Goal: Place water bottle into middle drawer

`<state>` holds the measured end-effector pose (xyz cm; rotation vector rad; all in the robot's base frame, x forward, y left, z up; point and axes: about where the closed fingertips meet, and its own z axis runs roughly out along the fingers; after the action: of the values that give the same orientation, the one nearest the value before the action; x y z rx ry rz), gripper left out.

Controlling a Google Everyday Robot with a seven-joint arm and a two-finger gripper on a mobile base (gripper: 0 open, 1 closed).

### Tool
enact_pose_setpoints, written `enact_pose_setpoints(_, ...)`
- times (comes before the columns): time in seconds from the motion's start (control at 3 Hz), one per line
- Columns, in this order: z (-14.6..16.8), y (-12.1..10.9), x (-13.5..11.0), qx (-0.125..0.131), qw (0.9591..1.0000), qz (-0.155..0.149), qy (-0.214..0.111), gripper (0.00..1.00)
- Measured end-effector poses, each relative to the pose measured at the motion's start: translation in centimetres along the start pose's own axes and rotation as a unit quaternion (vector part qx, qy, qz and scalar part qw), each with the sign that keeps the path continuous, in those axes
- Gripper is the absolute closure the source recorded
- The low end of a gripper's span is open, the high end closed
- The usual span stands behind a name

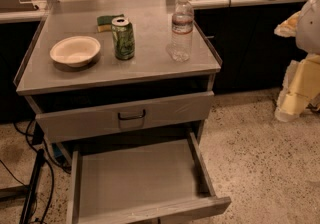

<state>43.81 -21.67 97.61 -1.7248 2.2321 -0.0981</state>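
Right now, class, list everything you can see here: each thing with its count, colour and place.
water bottle: one, clear with white cap, right side of cabinet top
can: one, green, middle of top
bowl: one, white, left of can
sponge: one, green and yellow, behind can
cabinet top: one, grey
drawer front: one, grey, dark handle, under top
middle drawer: one, grey, pulled out below
cables: several, black, floor at left
pincer: one, pale yellow, right edge, apart from bottle
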Motion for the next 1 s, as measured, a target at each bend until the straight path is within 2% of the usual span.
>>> enact_pose_setpoints(0.67, 0.3, -0.8, -0.4, 0.005, 0.9999, 0.010, -0.008, 0.00)
enact_pose_setpoints(1.0, 4.6, -2.8, -4.0, -0.028, 0.9991, 0.016, -0.029, 0.00)
